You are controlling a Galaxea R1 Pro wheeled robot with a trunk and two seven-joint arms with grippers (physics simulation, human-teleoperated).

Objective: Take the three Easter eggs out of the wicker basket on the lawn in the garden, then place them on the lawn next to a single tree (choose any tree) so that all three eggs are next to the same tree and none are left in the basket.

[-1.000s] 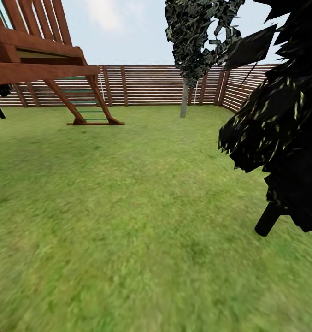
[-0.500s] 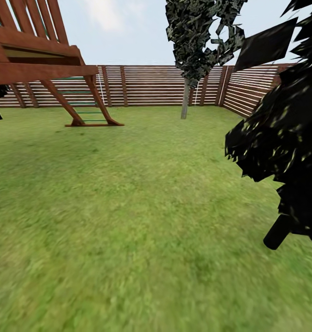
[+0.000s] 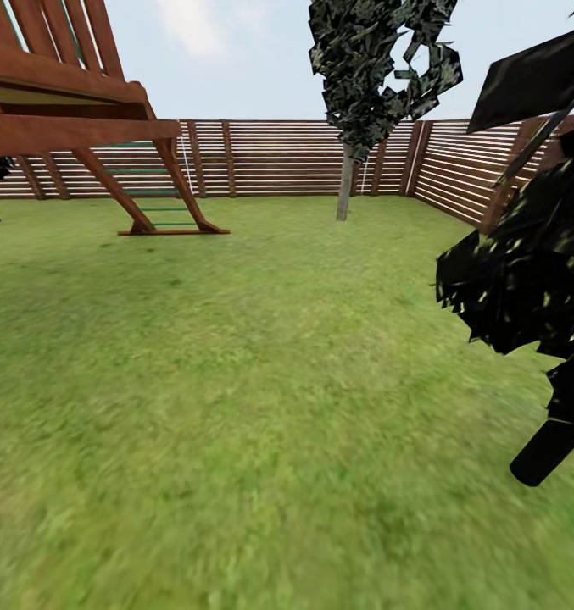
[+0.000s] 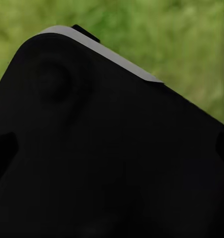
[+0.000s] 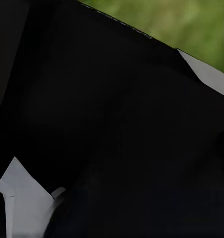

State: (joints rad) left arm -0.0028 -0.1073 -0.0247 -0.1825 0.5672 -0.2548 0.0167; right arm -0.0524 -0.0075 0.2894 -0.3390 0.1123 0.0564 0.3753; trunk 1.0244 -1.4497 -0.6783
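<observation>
Green lawn (image 3: 261, 398) runs open from the lower edge of my head view to the brown slatted fence (image 3: 278, 157) across the upper middle. No eggs, no basket in sight; I judge I am in transit. Relation that matters now: the pale-trunked tree (image 3: 345, 182) stands upright at upper centre, just right of the midline, in front of the fence and well apart from me. Straight ahead, so neither arm is nearer it.

Right of frame: black-leaved tree (image 3: 524, 288), foliage crowding the edge, its dark trunk (image 3: 548, 451) leaning at lower right. Near my right side; it could snag a wide turn. Upper left: wooden play tower (image 3: 75, 110), its ladder foot on the grass, well clear of the line to the tree.

Wrist views: dark housing of my own arm against blurred grass. State of either claw, wide, narrow or holding, I cannot tell.
</observation>
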